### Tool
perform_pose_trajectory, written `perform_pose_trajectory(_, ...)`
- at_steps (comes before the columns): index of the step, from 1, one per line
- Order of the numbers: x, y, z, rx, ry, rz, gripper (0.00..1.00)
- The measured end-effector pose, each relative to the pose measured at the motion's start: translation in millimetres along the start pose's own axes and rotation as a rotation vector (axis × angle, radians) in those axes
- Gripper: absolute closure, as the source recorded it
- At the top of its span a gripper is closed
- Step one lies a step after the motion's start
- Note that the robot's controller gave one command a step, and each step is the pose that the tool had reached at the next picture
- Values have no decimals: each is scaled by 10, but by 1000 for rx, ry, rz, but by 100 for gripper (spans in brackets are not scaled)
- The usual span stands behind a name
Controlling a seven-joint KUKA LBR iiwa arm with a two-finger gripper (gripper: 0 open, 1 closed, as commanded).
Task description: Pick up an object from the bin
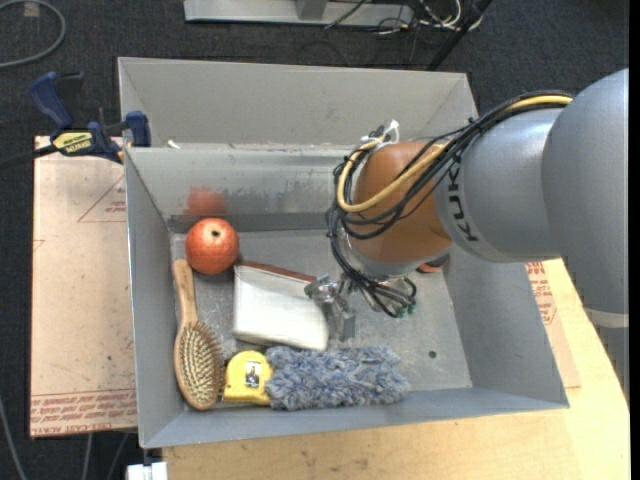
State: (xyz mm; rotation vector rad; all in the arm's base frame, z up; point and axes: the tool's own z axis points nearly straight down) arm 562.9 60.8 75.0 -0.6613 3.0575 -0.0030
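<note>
The gripper (336, 311) hung at the white box's (272, 308) right edge, just above the grey-blue cloth (335, 376). With the cables (383, 294) crowding it, open or closed, couldn't tell.

The bin (440, 368) is finished in plain matt grey, and against it are set a red apple (211, 245) flecked with orange-yellow and a white flat pad (278, 313) edged along its top by a reddish-brown strip (275, 271). A hairbrush (197, 358) is shown in pale tan wood dotted with bristles, a tape measure (247, 376) in bright yellow with a black mark, and a shaggy cloth (338, 376) in mottled blue-grey. The arm (540, 188) is coloured silver-grey with dark lettering, its wrist cover (400, 208) orange-brown, looped by yellow and black cables (343, 183), and the gripper (338, 313) is left in bare silvery metal.
</note>
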Motion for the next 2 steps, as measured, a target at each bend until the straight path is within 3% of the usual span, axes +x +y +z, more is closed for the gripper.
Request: perform_pose_trajectory(2,26,12,-169,-3,7,0,100)
